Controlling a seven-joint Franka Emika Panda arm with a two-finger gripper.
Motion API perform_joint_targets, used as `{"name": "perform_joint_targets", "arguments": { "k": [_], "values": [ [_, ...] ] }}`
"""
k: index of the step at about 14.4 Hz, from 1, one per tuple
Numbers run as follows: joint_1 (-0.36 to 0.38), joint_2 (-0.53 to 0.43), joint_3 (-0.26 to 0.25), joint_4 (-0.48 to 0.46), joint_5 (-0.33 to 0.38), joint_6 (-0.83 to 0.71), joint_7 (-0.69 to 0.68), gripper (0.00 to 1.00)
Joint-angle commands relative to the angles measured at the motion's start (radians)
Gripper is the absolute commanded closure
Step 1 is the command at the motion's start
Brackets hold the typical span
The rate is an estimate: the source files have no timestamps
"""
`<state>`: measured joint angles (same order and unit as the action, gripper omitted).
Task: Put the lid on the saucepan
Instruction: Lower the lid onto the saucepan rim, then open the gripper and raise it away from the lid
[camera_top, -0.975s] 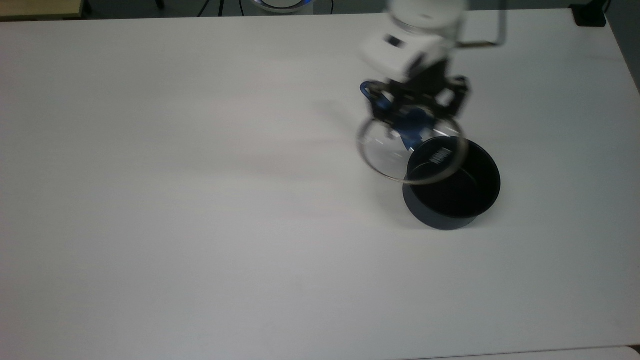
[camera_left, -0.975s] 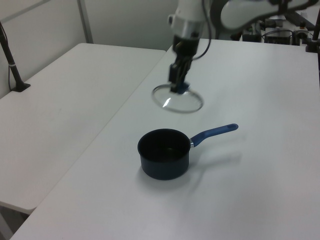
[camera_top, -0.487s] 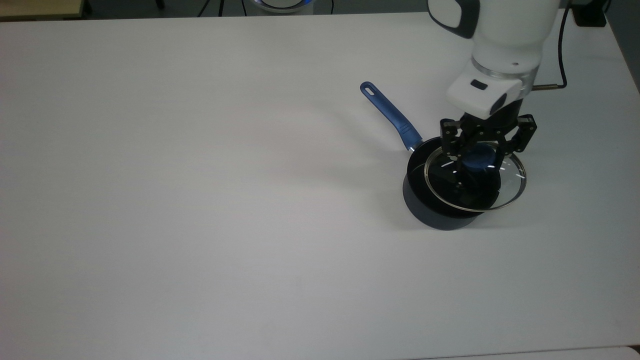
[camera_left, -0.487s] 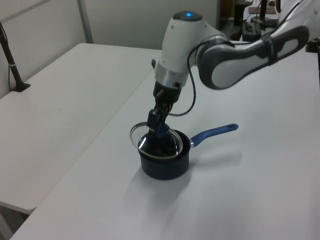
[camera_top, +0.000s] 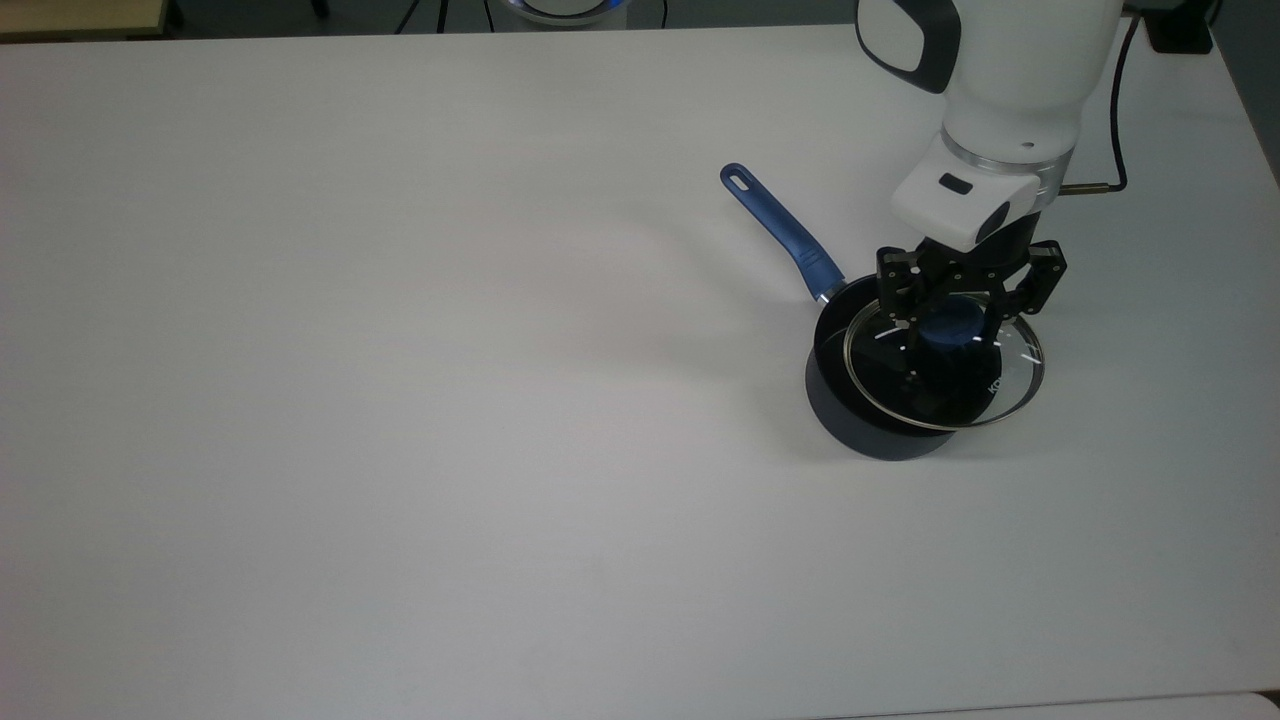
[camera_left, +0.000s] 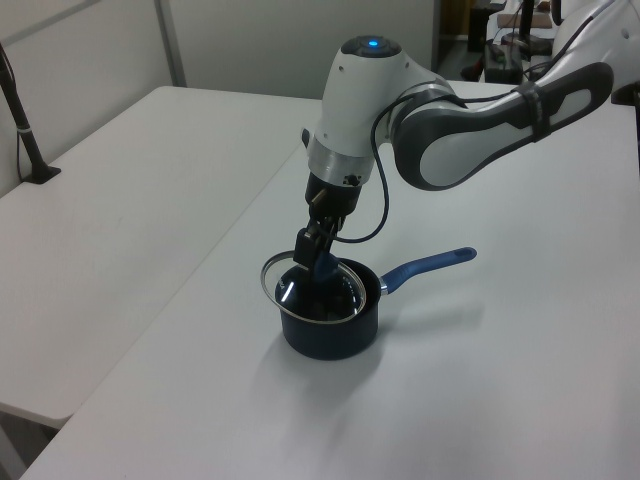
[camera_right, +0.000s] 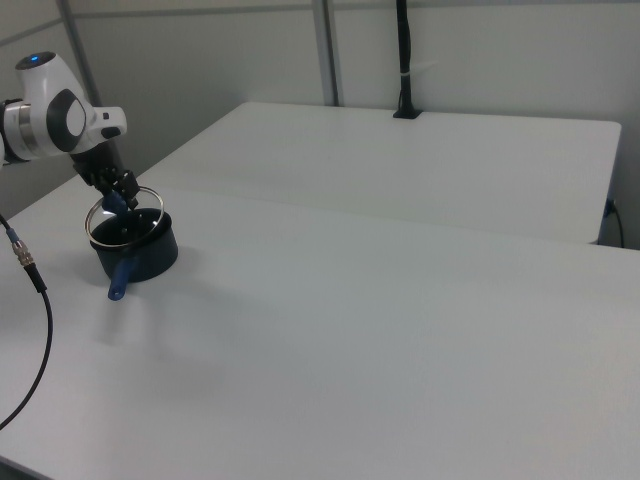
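Gripping the blue knob of the lid, the gripper has its two black fingers clamped on either side of it — plainly closed on the lid. From where I stand the glass disc hangs just over the saucepan, not centred: in the top view its metal rim overhangs the pot's wall toward the top view's right, and a dark crescent of the pot's black inside is uncovered on the top view's left. In the left view the lid looks slightly tilted above the pot; whether it touches the rim I cannot tell.

The long blue handle runs away toward the top view's upper left, clear of the fingers. The saucepan stands on the white table, well in from every edge — nearest the top view's right edge, with wide bare surface to the top view's left and below. In the right view the pot sits near the right view's left edge of the table, under the arm.

Compared with half a second ago, the lid has shifted a little toward the top view's left and lower side, closer to lining up with the pot; a second ago it was held higher, toward the top view's upper left from the pot.
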<state>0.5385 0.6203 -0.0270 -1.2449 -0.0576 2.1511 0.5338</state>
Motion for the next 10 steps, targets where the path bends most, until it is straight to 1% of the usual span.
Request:
{"name": "perform_joint_targets", "arguments": {
  "k": [1, 5, 6, 7, 8, 9, 10],
  "values": [
    [0.014, -0.014, -0.016, 0.004, -0.001, -0.058, 0.012, 0.47],
    [0.011, -0.016, -0.014, 0.001, 0.002, -0.117, 0.012, 0.46],
    [0.011, -0.016, -0.014, -0.007, 0.002, -0.119, 0.012, 0.42],
    [0.011, -0.016, -0.016, -0.02, 0.001, -0.119, 0.012, 0.26],
    [0.011, -0.016, -0.014, -0.024, -0.001, -0.119, 0.014, 0.04],
    [0.011, -0.016, -0.016, -0.025, -0.002, -0.117, 0.012, 0.0],
    [0.011, -0.016, -0.014, -0.025, -0.002, -0.117, 0.012, 0.0]
  ]
}}
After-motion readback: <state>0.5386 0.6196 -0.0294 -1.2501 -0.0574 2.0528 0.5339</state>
